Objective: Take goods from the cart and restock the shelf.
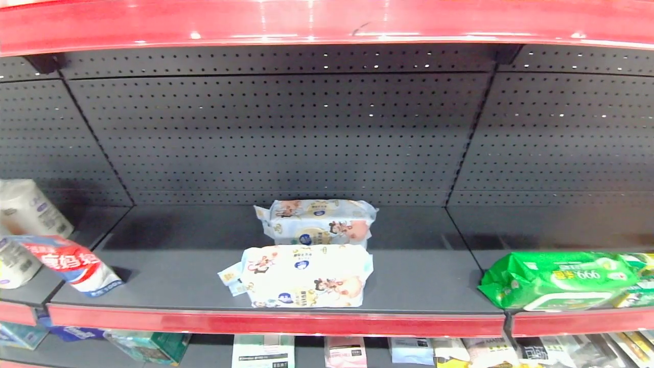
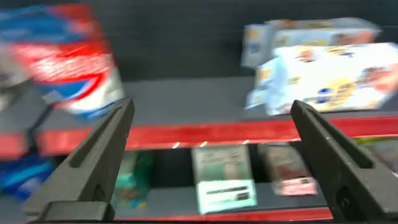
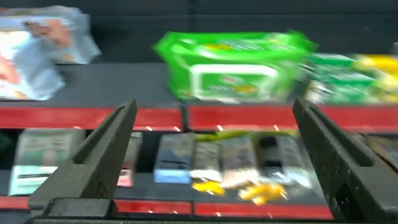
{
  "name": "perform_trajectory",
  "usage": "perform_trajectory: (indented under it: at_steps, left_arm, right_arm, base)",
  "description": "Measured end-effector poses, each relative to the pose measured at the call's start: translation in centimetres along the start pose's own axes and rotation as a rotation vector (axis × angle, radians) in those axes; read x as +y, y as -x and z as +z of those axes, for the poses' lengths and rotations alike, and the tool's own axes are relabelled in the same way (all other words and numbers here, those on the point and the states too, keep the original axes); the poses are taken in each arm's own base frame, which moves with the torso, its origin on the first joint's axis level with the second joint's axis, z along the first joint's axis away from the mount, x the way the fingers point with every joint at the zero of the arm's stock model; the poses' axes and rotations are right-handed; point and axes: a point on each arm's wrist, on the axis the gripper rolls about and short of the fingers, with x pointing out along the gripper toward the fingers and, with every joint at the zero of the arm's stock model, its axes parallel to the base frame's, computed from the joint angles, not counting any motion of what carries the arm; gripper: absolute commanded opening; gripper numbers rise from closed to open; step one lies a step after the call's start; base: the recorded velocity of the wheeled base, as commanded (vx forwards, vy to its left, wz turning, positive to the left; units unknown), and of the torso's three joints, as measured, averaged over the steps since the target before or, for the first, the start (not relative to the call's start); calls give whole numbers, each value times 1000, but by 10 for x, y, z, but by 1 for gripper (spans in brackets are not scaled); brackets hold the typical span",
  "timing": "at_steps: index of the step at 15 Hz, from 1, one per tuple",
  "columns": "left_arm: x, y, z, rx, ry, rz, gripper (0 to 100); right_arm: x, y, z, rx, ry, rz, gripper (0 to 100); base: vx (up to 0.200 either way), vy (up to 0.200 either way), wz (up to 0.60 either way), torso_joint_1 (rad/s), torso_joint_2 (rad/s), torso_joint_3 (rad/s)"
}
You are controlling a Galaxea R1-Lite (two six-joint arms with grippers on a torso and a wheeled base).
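Two white cartoon-printed wipe packs lie on the dark shelf [image 1: 419, 276], one at the front [image 1: 306, 276] and one behind it [image 1: 318, 221]. The left wrist view shows the same pair [image 2: 323, 68] beyond my left gripper [image 2: 211, 112], which is open and holds nothing in front of the shelf's red edge. My right gripper [image 3: 214, 112] is open too, facing the green wipe pack [image 3: 233, 65] that sits at the shelf's right [image 1: 559, 280].
A red, white and blue pack [image 1: 71, 265] leans at the shelf's left, next to white rolls [image 1: 30, 209]. A lower shelf holds several packets and boxes [image 1: 263, 351]. A red upper shelf edge [image 1: 327, 23] overhangs. Bare shelf lies between the white packs and the green one.
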Motion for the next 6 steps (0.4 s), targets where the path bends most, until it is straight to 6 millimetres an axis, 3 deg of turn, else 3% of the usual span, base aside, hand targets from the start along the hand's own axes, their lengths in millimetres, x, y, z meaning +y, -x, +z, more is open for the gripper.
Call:
perform_trajectory:
  at_steps: [6]
  left_arm:
    - [0,0,0,0,1,-1,100]
  right_arm:
    - [0,0,0,0,-1,0,100]
  base:
    - [0,0,0,0,0,0]
